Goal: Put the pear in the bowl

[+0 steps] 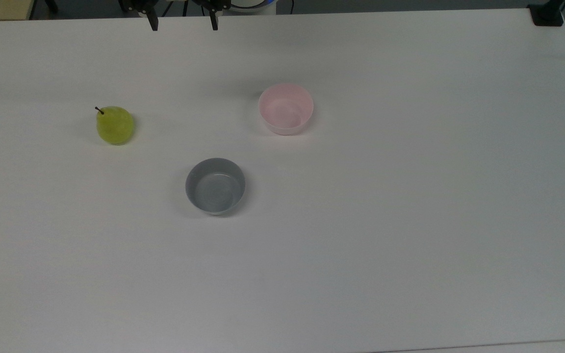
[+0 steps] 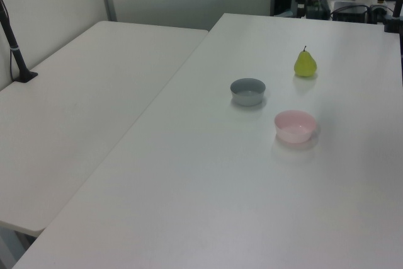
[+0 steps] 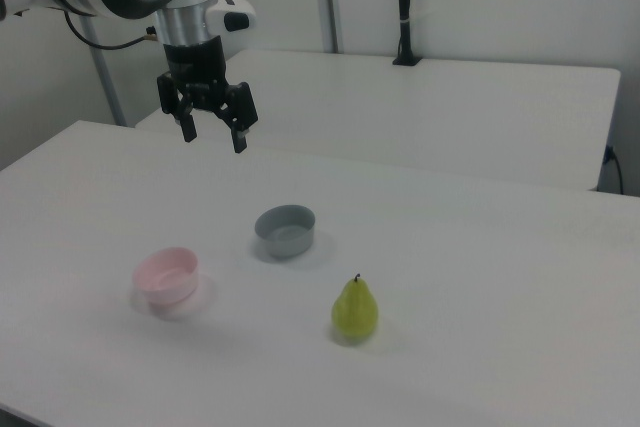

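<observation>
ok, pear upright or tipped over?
Upright. The pear stands on its wide base on the table, stem pointing up, in both the right view and the left view.

white bench (image 1: 361, 255) | pear (image 1: 115, 125) standing upright on it, top view's left | pink bowl (image 1: 286, 108) near middle | grey bowl (image 1: 215, 186) between, nearer the camera | all three apart

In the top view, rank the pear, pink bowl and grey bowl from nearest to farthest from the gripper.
From the gripper:
1. Pear, toward the top view's left, and pink bowl, toward the top view's right: too close to call.
2. Grey bowl, nearer the top view's bottom, plainly farthest.
</observation>
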You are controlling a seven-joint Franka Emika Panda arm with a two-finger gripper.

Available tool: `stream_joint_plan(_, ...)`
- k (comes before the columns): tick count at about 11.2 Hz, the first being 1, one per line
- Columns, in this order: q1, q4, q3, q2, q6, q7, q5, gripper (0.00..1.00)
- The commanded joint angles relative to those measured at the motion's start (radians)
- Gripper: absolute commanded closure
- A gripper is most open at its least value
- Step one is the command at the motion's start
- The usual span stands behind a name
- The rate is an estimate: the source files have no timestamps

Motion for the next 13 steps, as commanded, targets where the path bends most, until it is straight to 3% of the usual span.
stream_joint_plan(1,-0.001,-0.013,0.004,-0.014,0.02,0.014,0.024,0.0)
stream_joint_plan(11,-0.019,-0.01,0.0,-0.015,0.014,-0.002,0.017,0.0)
stream_joint_plan(13,-0.053,-0.01,-0.001,-0.027,0.009,-0.111,0.014,0.0)
